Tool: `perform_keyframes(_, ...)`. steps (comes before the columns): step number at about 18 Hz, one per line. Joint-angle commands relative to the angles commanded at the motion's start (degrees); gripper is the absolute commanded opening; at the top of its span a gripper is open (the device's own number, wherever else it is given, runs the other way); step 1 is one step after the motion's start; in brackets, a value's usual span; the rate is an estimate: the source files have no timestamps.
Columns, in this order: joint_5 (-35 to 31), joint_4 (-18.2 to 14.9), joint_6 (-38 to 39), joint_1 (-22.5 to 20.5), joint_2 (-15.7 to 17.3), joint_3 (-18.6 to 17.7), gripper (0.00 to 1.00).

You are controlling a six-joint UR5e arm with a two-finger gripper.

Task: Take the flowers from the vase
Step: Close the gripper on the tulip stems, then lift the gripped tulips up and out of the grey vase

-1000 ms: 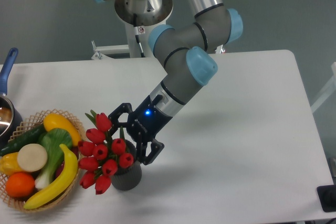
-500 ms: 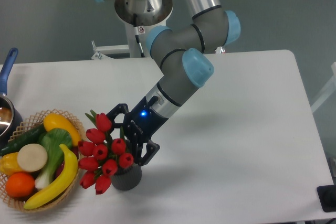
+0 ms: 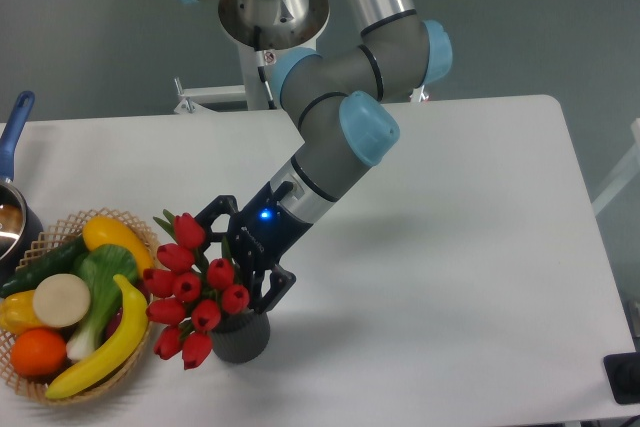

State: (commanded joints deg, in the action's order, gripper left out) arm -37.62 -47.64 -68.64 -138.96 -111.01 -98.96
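Note:
The flowers [image 3: 190, 292], a bunch of red tulip buds with green leaves, stand in the dark grey ribbed vase [image 3: 241, 338] near the table's front left. They lean left toward the basket. My gripper [image 3: 240, 255] is open and reaches in from the upper right. One black finger sits behind the bunch and the other just above the vase's right rim, so the stems lie between the jaws. The stems themselves are hidden by buds and fingers.
A wicker basket [image 3: 22, 382] of fruit and vegetables sits right beside the flowers on the left, nearly touching the buds. A blue-handled pot [image 3: 14, 162] is at the far left edge. The white table [image 3: 450, 277] spreads to the right.
The gripper has slid left, further around the bunch. The flowers have shifted slightly left with it. The vase stays in place.

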Motion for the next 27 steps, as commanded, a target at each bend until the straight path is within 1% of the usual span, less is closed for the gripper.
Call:
perform_keyframes(1,0.09,0.00,0.00,0.00,0.00,0.09,0.77)
perform_keyframes(3,0.18,0.00,0.00,0.00,0.00,0.53,0.69)
perform_keyframes(5,0.18,0.00,0.00,0.00,0.00,0.62,0.58)
perform_keyframes(7,0.26,0.00,0.17,-0.09,0.00,0.62,0.52)
perform_keyframes(8,0.26,0.00,0.35,-0.09,0.00,0.70,0.48)
perform_keyframes(9,0.26,0.00,0.79,-0.09,0.00,0.70,0.41)
perform_keyframes(15,0.44,0.00,1.14,-0.53,0.09,0.97,0.40)
perform_keyframes(20,3.60,0.00,2.81,-1.49,0.26,2.28,0.40)
perform_keyframes(24,5.71,0.00,4.83,-2.46,1.49,2.99,0.40)
perform_keyframes(27,8.60,0.00,6.41,-3.86,2.46,2.99,0.41)
